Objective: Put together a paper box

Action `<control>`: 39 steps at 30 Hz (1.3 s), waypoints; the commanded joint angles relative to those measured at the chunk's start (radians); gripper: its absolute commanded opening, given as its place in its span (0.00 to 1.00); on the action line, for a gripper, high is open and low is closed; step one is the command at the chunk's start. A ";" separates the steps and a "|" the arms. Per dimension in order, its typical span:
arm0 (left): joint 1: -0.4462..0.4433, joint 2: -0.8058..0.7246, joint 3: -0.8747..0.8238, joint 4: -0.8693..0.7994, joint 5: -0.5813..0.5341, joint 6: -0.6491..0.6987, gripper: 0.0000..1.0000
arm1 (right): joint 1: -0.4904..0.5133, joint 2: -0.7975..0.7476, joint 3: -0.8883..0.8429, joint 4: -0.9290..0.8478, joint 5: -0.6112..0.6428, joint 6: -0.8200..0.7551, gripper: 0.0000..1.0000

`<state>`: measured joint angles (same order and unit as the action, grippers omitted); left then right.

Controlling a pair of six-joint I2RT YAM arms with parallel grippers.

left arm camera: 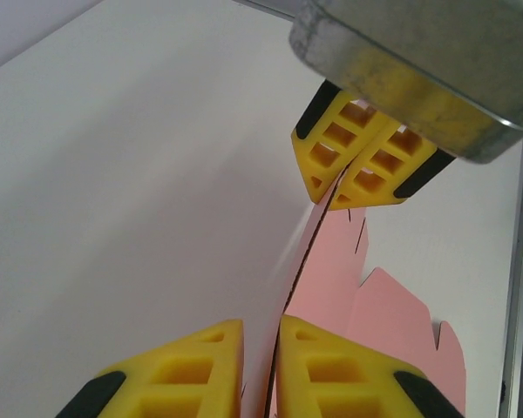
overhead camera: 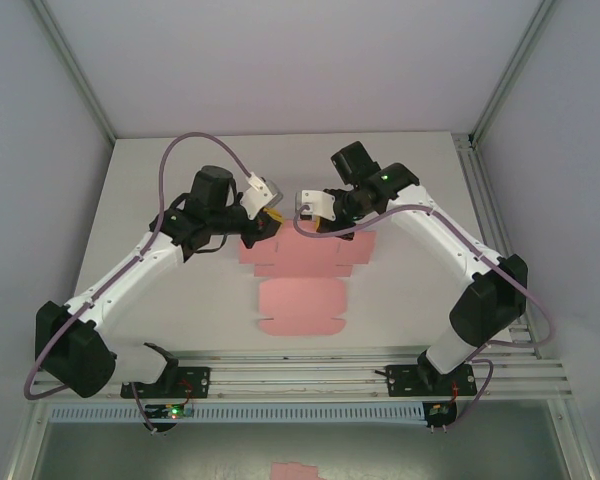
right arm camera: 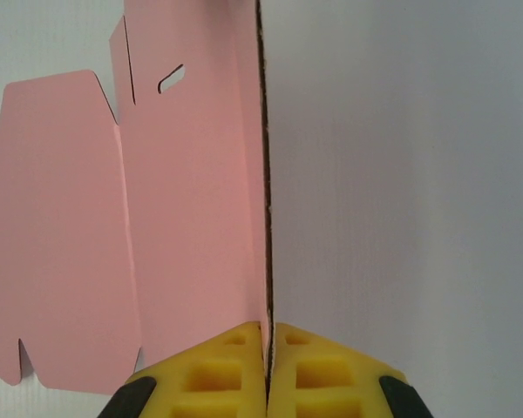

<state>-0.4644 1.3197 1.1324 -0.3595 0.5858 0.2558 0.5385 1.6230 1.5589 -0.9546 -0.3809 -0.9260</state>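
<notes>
The paper box [overhead camera: 300,305] is a flat pink die-cut sheet lying mid-table, with its far edge raised off the surface. My left gripper's fingers stand either side of that raised edge at its left end, not pinching it; in the left wrist view the card [left arm camera: 383,322] runs up between my yellow fingertips [left arm camera: 261,348], which still have a gap between them. My right gripper [overhead camera: 320,222] is shut on the same edge further right and shows across the flap in the left wrist view [left arm camera: 353,178]. In the right wrist view the thin card edge [right arm camera: 183,218] is clamped between the fingertips [right arm camera: 267,348].
A small pink paper scrap [overhead camera: 298,470] lies below the table's near edge. An aluminium rail [overhead camera: 300,365] carrying both arm bases runs along the front. White table surface [overhead camera: 150,200] spreads to the left and right of the sheet, with enclosure walls all round.
</notes>
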 commanded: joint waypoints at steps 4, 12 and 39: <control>-0.043 0.021 0.060 -0.022 -0.118 -0.035 0.19 | -0.008 0.032 0.053 0.051 0.033 0.129 0.00; -0.103 0.079 0.136 0.001 -0.278 -0.145 0.16 | 0.044 0.044 0.057 0.156 0.163 0.292 0.00; -0.220 0.175 0.019 0.411 -0.598 -0.788 0.31 | 0.109 0.027 -0.014 0.409 0.207 0.698 0.00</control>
<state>-0.6285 1.4658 1.1393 0.0097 -0.0784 -0.4454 0.6201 1.6512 1.5394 -0.7300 -0.1280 -0.2661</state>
